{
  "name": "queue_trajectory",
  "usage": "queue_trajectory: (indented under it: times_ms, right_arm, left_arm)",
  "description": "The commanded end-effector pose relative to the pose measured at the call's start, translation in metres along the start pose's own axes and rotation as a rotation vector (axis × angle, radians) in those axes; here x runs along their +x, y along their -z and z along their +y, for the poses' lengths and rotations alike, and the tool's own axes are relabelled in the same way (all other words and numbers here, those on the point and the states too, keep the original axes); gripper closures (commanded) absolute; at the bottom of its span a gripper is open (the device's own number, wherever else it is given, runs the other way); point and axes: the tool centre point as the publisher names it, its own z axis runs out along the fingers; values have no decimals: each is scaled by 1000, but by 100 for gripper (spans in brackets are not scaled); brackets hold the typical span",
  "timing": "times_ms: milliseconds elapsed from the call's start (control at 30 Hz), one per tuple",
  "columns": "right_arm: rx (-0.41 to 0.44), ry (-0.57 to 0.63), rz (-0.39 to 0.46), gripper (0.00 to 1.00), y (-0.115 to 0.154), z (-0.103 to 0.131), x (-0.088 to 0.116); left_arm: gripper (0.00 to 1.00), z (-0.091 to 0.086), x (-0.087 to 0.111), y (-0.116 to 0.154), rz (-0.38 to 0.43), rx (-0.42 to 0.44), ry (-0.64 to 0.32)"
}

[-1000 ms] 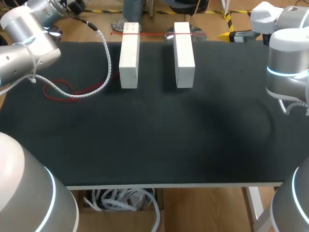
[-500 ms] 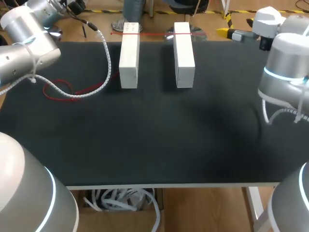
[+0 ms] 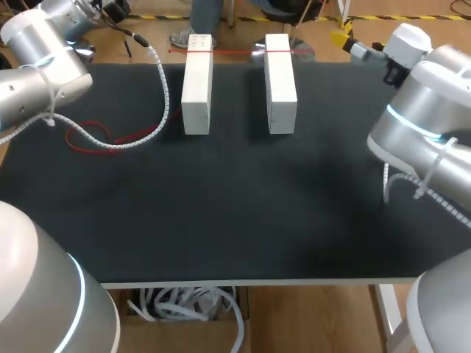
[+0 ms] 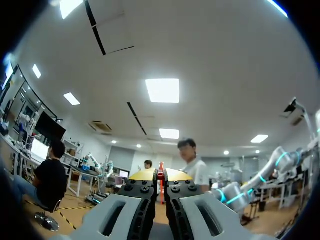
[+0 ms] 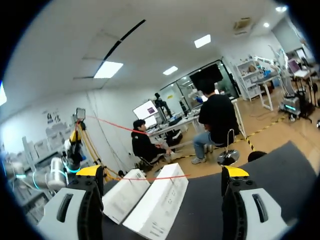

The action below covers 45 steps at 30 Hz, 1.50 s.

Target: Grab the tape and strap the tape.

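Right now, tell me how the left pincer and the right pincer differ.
The left pincer has its fingers nearly together, clamping the red tape; the right pincer has its fingers wide apart and holds nothing. The left pincer has no table ahead of it; the right pincer faces the two white blocks on the dark table. Both have yellow tips.

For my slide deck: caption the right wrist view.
Open right pincer facing two white blocks with red tape stretched across them.
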Motion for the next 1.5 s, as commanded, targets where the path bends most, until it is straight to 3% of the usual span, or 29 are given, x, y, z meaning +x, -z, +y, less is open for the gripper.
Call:
queue_trajectory:
  times_ms: [33, 133, 167, 233, 267, 400, 467, 567, 800, 1033, 1267, 1400, 1500]
  right_arm:
    - [-635, -389, -102, 0, -1, -4, 1]
    - [-635, -389, -102, 0, -1, -4, 1]
    - [-660, -425, -105, 0, -6, -2, 10]
    - [-747, -647, -134, 0, -11, 3, 24]
    - [-803, -788, -190, 0, -11, 3, 27]
    - [-823, -1183, -387, 0, -15, -2, 38]
    - [-885, -1208, -353, 0, -21, 11, 46]
    - [-962, -1271, -373, 0, -33, 25, 46]
    - [-1133, -1382, -278, 0, -43, 45, 49]
    - [-1145, -1409, -241, 0, -60, 47, 61]
    - [-1125, -1418, -255, 0, -67, 47, 75]
    - [-1208, -1429, -260, 0, -58, 55, 72]
    - [-1262, -1419, -299, 0, -50, 59, 58]
  left_arm:
    - [100, 0, 2, 0, -5, 0, -2]
    - [100, 0, 2, 0, -5, 0, -2]
    - [100, 0, 2, 0, -5, 0, -2]
    - [100, 0, 2, 0, -5, 0, -2]
    - [100, 0, 2, 0, -5, 0, -2]
    - [100, 0, 2, 0, -5, 0, -2]
    - [100, 0, 2, 0, -5, 0, -2]
    - [100, 0, 2, 0, -5, 0, -2]
    - [100, 0, 2, 0, -5, 0, -2]
    - [100, 0, 2, 0, -5, 0, -2]
    - [100, 0, 2, 0, -5, 0, -2]
    - [100, 0, 2, 0, -5, 0, -2]
    - [100, 0, 2, 0, -5, 0, -2]
